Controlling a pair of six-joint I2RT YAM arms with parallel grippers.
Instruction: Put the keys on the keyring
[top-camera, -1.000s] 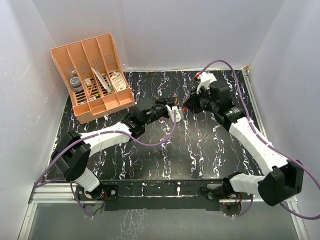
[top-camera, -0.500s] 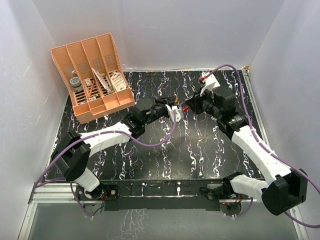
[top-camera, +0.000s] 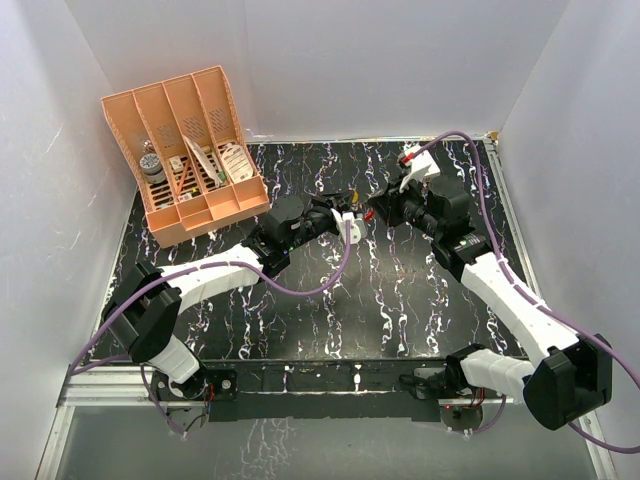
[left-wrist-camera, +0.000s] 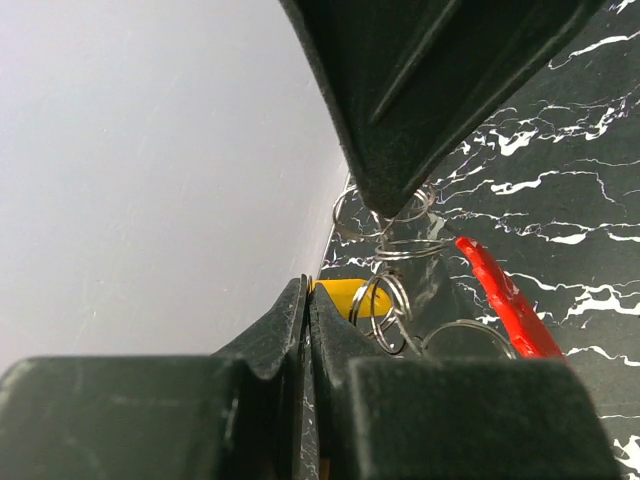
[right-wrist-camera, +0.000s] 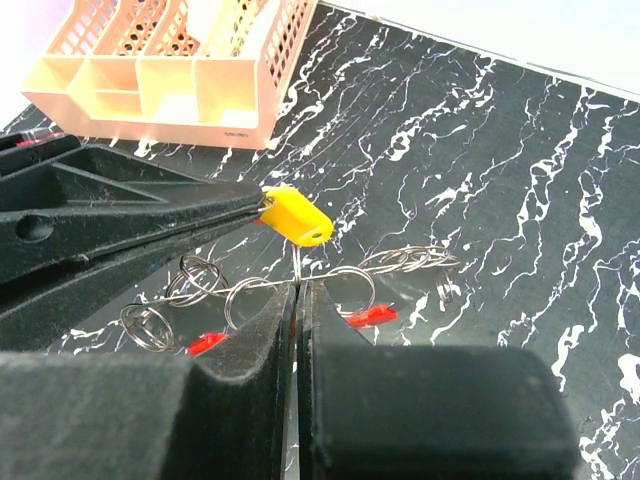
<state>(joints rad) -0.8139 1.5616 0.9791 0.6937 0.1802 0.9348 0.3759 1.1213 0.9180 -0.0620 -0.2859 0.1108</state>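
Above the back middle of the table my two grippers meet tip to tip. My left gripper (top-camera: 348, 214) (left-wrist-camera: 306, 292) is shut on a key with a small yellow head (left-wrist-camera: 342, 295) (right-wrist-camera: 296, 216). My right gripper (top-camera: 374, 211) (right-wrist-camera: 298, 291) is shut on the red keyring (left-wrist-camera: 505, 298). Its red ends (right-wrist-camera: 370, 317) show on either side of the fingertips. A chain of silvery split rings (right-wrist-camera: 408, 260) (left-wrist-camera: 392, 248) hangs between the two grippers. The key blades are hidden.
An orange desk organiser (top-camera: 190, 150) (right-wrist-camera: 170, 60) with small items in its slots stands at the back left. White walls close the black marbled table (top-camera: 400, 300) on three sides. Purple cables loop along both arms.
My right wrist turned. Its tip with the red keyring has drawn slightly closer to the left gripper. The left arm barely moved.
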